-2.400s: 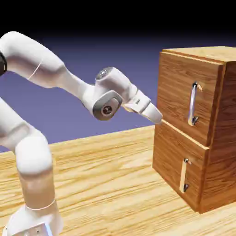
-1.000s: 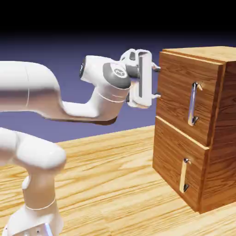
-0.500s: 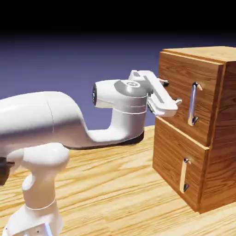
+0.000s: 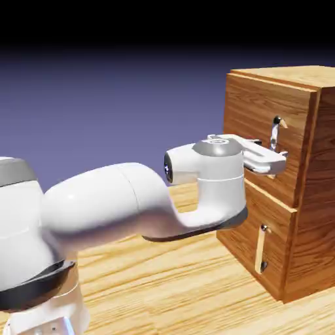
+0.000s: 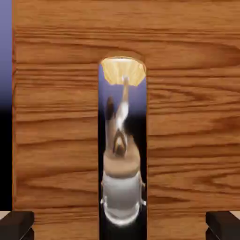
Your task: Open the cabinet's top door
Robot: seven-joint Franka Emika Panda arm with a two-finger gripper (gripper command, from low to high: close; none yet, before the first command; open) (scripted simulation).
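The cabinet (image 4: pixel 319 196) of reddish-brown wood stands at the exterior view's right. Its top door (image 4: pixel 250 114) is flush and carries a long silver bar handle (image 4: pixel 277 125). My gripper (image 4: pixel 280 161) lies flat against that door, covering the handle's lower half. In the hand view the mirror-like handle (image 5: pixel 123 140) runs upright down the middle of the top door (image 5: pixel 56 117). The two dark fingertips (image 5: pixel 16 224) sit at the bottom corners, one on each side of the bar. Wood shows between each tip and the bar, so the gripper is open around the handle.
Below the top door is the smaller door (image 4: pixel 243 219) with a short pale handle (image 4: pixel 261 248). The cabinet stands on a light wooden table (image 4: pixel 163 275). My arm's elbow and forearm (image 4: pixel 131 203) stretch low across the table toward the cabinet.
The arm has dropped and reached right, bringing the hand from the door's left edge onto the long handle. The hand rolled flat and the fingers are still wide apart.
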